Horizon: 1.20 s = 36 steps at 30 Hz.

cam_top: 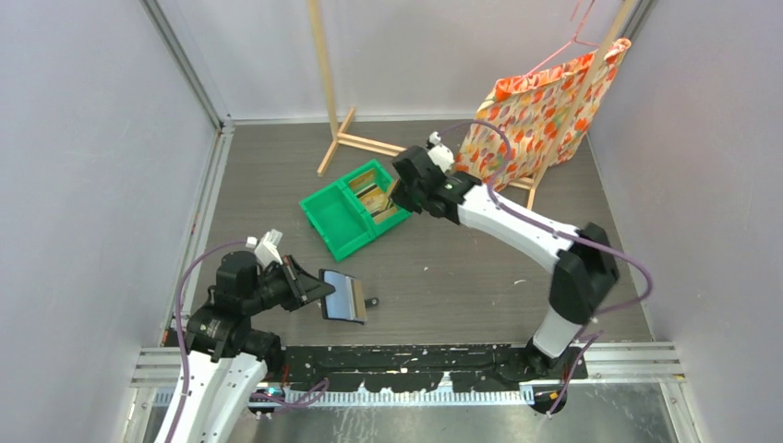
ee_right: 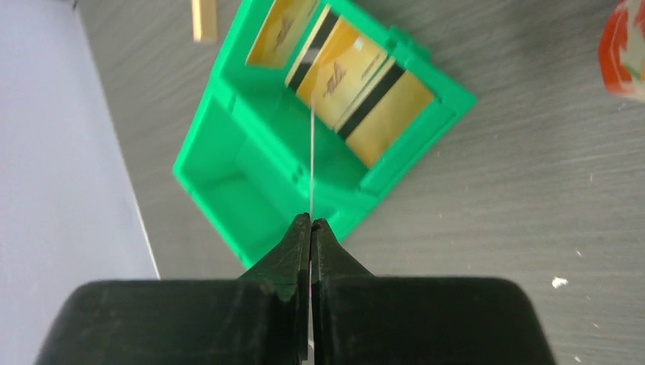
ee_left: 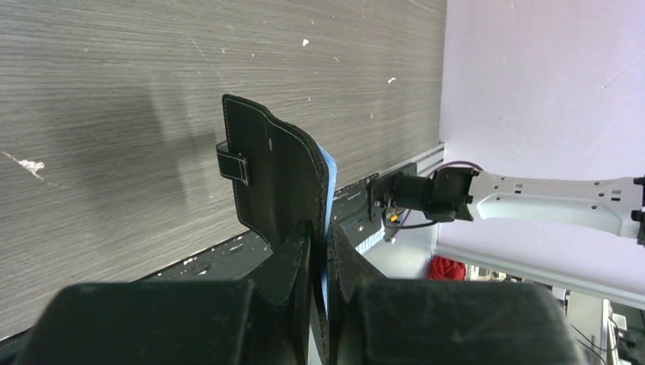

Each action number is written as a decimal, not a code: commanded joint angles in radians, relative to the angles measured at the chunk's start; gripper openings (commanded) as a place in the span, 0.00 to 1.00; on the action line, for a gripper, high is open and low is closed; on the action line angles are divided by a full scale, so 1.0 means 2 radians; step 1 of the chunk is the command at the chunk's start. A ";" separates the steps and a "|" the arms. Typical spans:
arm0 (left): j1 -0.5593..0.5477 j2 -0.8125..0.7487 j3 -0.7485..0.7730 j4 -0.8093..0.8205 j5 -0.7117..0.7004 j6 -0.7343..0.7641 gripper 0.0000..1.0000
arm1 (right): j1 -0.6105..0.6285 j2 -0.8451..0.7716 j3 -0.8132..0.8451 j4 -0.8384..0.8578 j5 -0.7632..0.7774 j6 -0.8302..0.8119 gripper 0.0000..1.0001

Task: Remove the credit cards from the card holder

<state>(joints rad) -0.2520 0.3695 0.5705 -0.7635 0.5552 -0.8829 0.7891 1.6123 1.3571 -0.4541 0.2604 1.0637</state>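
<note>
Left hand [ee_left: 319, 251]: closed on the lower edge of the card holder [cam_top: 343, 295], holding it open and lifted off the counter [cam_top: 462, 277] at the near left; black outer face and blue lining show in the left wrist view.
Green bin [cam_top: 334, 217]: mid-counter; its far compartment holds several credit cards [ee_right: 357, 87], gold with dark stripes.
Right hand [ee_right: 311, 228]: pinched shut on one more card [ee_right: 311, 152], seen edge-on as a thin pale line, poised over the bin's far compartment.
Step in hand: judged to be dropping off an extracted card.
Next move: likely calls for easing the fingers apart over the far compartment, then returning to the holder; whether cards remain inside cannot be told.
</note>
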 commanded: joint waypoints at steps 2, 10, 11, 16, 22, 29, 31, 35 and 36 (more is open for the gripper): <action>0.003 -0.015 0.020 -0.022 -0.010 -0.004 0.00 | 0.012 0.126 0.232 -0.222 0.169 0.137 0.01; 0.003 -0.003 0.021 -0.011 -0.002 -0.001 0.00 | 0.011 0.266 0.408 -0.315 0.169 0.160 0.01; 0.003 -0.003 0.020 -0.010 -0.002 -0.001 0.00 | 0.011 0.266 0.401 -0.303 0.167 0.165 0.01; 0.003 -0.004 0.018 -0.003 0.003 -0.006 0.00 | 0.009 0.295 0.429 -0.294 0.156 0.175 0.01; 0.003 -0.007 0.021 -0.002 0.003 -0.008 0.00 | 0.009 0.328 0.464 -0.294 0.115 0.191 0.01; 0.003 -0.022 0.019 -0.005 0.003 -0.016 0.00 | 0.012 0.362 0.496 -0.301 0.125 0.211 0.01; 0.003 -0.025 0.019 -0.005 0.003 -0.019 0.01 | 0.013 0.368 0.499 -0.299 0.128 0.216 0.01; 0.003 -0.031 0.022 -0.009 0.003 -0.021 0.00 | 0.013 0.388 0.519 -0.301 0.137 0.223 0.01; 0.003 -0.032 0.022 -0.011 0.003 -0.021 0.00 | 0.012 0.394 0.526 -0.302 0.138 0.224 0.01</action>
<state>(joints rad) -0.2520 0.3218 0.5720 -0.8051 0.5358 -0.9119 0.8089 2.3787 2.3356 -1.0435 0.4774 1.4651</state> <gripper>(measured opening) 0.084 0.026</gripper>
